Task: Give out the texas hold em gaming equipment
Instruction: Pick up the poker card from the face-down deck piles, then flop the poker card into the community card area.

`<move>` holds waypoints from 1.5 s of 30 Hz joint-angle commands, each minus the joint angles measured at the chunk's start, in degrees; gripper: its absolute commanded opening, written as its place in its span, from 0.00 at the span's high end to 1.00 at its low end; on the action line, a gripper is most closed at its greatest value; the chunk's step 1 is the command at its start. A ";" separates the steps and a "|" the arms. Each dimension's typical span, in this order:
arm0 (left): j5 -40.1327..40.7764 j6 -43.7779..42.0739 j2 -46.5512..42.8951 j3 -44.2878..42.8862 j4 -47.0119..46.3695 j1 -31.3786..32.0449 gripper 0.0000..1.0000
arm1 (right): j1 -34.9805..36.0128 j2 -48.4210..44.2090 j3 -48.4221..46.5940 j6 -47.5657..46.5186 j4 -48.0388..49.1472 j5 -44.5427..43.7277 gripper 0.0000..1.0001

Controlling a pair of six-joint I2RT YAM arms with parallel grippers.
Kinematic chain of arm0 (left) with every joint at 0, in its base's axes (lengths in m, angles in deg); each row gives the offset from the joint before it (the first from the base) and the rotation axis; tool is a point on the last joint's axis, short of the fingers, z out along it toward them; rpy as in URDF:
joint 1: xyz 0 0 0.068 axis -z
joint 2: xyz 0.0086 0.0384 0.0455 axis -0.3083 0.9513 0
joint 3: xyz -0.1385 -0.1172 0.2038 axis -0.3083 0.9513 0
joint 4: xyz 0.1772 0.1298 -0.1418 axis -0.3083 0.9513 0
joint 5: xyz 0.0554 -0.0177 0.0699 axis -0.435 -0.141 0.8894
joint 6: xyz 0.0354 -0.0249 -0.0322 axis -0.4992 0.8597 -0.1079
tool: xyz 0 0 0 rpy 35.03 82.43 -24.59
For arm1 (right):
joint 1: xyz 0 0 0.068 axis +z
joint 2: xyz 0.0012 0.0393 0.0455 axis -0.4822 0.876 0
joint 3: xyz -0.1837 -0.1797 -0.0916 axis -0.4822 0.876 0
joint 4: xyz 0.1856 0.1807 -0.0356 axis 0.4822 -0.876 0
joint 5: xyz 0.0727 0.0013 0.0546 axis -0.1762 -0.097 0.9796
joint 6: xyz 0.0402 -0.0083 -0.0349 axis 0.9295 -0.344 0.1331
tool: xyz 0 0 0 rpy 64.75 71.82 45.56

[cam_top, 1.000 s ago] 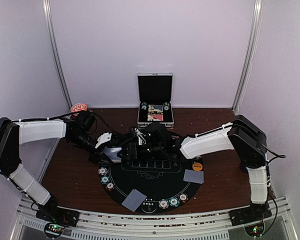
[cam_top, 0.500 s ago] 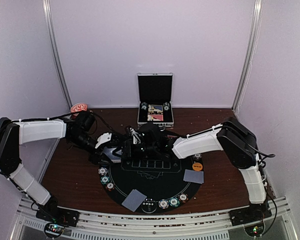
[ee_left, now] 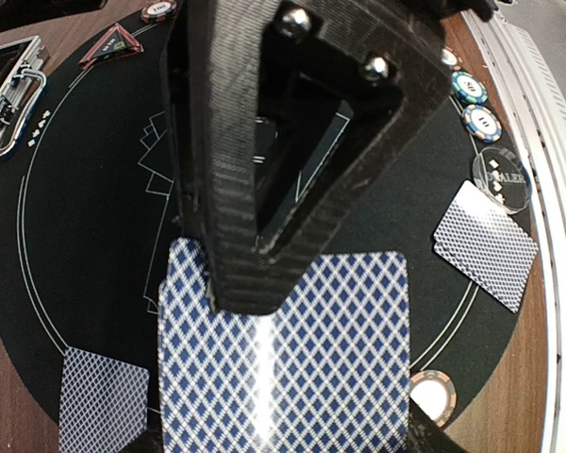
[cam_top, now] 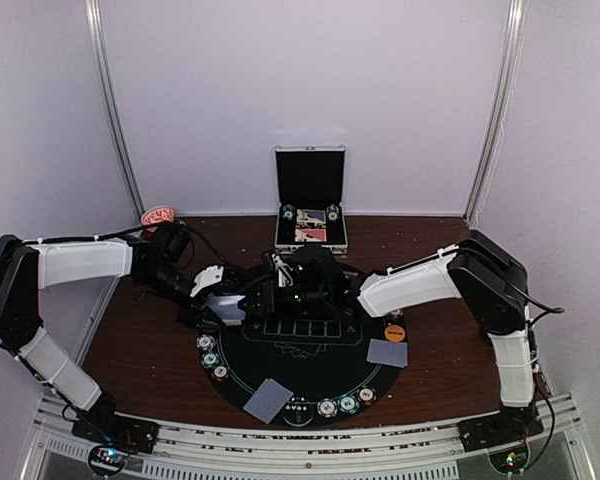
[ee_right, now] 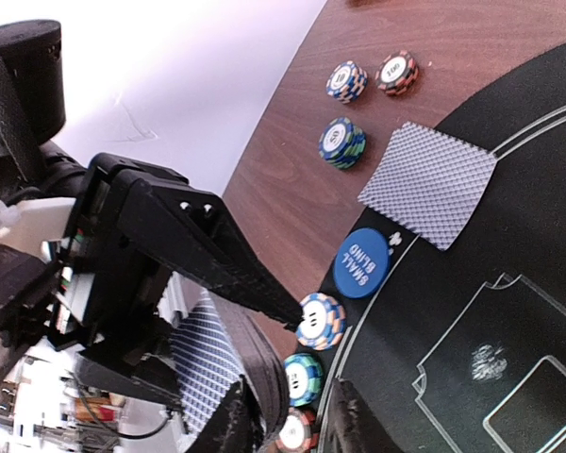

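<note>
My left gripper (cam_top: 218, 300) hovers over the left rim of the round black mat (cam_top: 310, 375), shut on a deck of blue-backed playing cards (ee_left: 292, 368). My right gripper (cam_top: 264, 293) meets it from the right. One black right finger (ee_left: 241, 198) lies over the deck's top face. In the right wrist view the right gripper (ee_right: 292, 429) shows a gap between its jaws, beside the deck (ee_right: 206, 363). Dealt cards (cam_top: 268, 400) (cam_top: 387, 352) lie face down on the mat. Striped chips (cam_top: 210, 352) (cam_top: 337, 405) line the rim, near a blue small-blind button (ee_right: 362, 262) and an orange button (cam_top: 395, 332).
An open silver case (cam_top: 310, 200) stands at the back centre holding more chips and cards. A reddish round object (cam_top: 160, 214) sits at the back left. Three chip stacks (ee_right: 342, 142) stand on the brown wood beside the mat. A clear dealer disc (ee_left: 500, 179) lies near the mat's edge.
The right arm reached a little left toward the deck, then eased back, and its jaws narrowed. The left arm and its deck have not moved.
</note>
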 commanded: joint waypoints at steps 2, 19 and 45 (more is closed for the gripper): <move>-2.00 -0.91 -0.38 -0.14 -0.99 -0.30 0.41 | -0.81 -1.11 2.77 4.52 5.62 4.40 0.75; -2.00 -0.95 -0.28 -0.04 -1.04 -0.30 0.41 | 0.11 -2.80 4.12 7.62 10.24 5.90 1.00; -1.28 -0.41 0.26 -0.13 -1.60 -0.30 0.41 | -6.16 -21.75 15.55 -9.50 -7.32 -11.33 1.00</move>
